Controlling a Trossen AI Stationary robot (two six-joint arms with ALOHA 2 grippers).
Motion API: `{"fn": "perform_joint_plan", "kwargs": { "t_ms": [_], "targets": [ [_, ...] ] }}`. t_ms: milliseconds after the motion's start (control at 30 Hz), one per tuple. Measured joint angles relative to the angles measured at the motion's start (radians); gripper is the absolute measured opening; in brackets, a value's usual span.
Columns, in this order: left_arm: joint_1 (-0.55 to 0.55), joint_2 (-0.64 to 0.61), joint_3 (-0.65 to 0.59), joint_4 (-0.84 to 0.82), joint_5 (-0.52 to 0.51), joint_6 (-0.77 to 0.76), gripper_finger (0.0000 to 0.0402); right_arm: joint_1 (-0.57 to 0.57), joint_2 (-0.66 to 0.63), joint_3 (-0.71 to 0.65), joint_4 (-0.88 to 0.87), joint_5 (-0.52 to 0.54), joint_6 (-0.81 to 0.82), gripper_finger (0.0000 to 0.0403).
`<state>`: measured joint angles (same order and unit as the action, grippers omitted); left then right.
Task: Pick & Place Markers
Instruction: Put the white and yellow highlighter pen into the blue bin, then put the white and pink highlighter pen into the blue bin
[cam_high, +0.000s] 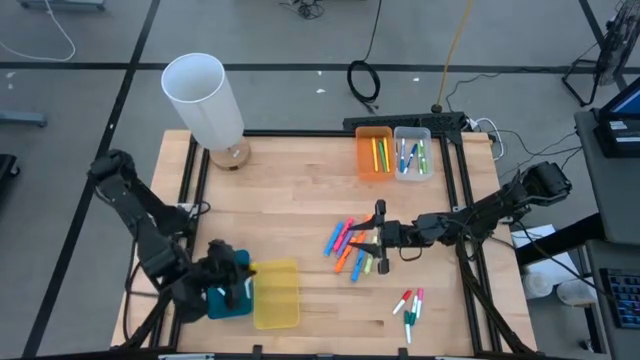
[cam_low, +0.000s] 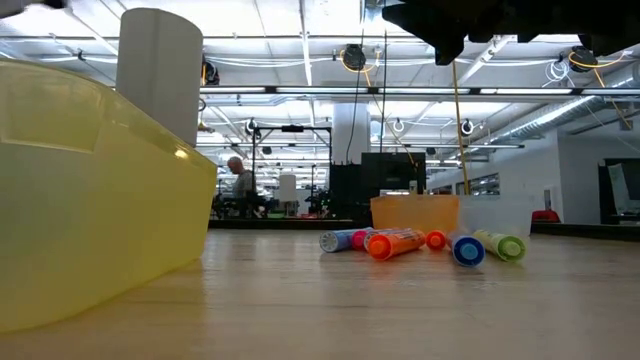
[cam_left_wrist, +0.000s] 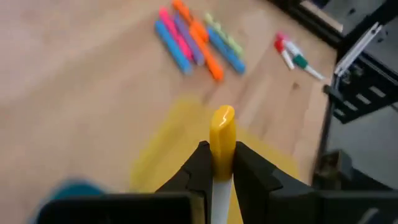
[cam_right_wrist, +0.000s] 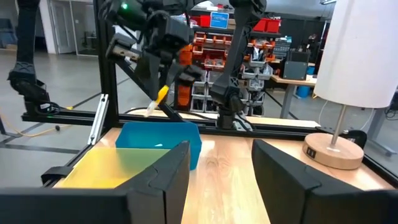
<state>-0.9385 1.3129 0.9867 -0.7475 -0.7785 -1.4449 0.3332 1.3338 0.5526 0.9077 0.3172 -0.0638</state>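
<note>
From above, the left gripper (cam_high: 243, 280) hovers at the yellow bin (cam_high: 277, 294), and the right gripper (cam_high: 372, 240) hangs over loose markers (cam_high: 348, 246) beyond that bin. The left wrist view shows its fingers (cam_left_wrist: 200, 169) pinching a yellow-capped marker (cam_left_wrist: 222, 144) over the yellow bin. In the right wrist view, the right gripper's fingers (cam_right_wrist: 163, 176) stand spread, holding nothing.

L gripper (cam_high: 243, 283) sits over the blue bin (cam_high: 228, 300) beside the yellow bin (cam_high: 277, 294). R gripper (cam_high: 372, 238) high above the marker pile (cam_high: 350, 246), mid-table. More markers (cam_high: 410, 304) lie nearer the front edge.
</note>
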Motion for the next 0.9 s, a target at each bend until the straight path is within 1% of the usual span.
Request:
{"fn": "perform_joint_plan", "kwargs": {
  "t_ms": [167,367,433,500,600,733,833,867,900],
  "targets": [
    [-0.037,0.077,0.0,-0.072,0.146,-0.282,0.0045,0.0,0.0,0.0,0.0,-0.002,-0.007,0.0155],
    [-0.052,0.14,-0.001,-0.258,0.32,-0.628,0.0045,0.0,0.0,0.0,0.019,-0.004,-0.066,0.0155],
    [-0.051,0.144,-0.001,-0.294,0.357,-0.694,0.0064,-0.003,0.0,0.0,0.041,-0.004,-0.084,0.0155],
    [-0.051,0.142,-0.001,-0.3,0.361,-0.714,0.0096,-0.008,-0.001,0.0,0.062,-0.004,-0.087,0.0155],
    [-0.051,0.143,-0.001,-0.297,0.361,-0.702,0.0139,-0.021,-0.001,0.0,0.064,-0.005,-0.079,0.0155],
    [-0.05,0.143,-0.001,-0.296,0.379,-0.645,0.018,-0.026,-0.001,0.0,0.06,-0.006,-0.084,0.0155],
    [-0.05,0.142,-0.001,-0.296,0.43,-0.607,0.0202,0.002,-0.004,0.0,0.059,-0.055,-0.152,0.0155],
    [-0.05,0.142,-0.001,-0.296,0.424,-0.607,0.0208,0.022,-0.01,0.0,0.054,-0.074,-0.195,0.0155],
    [-0.049,0.142,-0.001,-0.291,0.392,-0.583,0.0214,0.047,-0.015,-0.001,0.053,-0.084,-0.237,0.0155]
  ]
}}
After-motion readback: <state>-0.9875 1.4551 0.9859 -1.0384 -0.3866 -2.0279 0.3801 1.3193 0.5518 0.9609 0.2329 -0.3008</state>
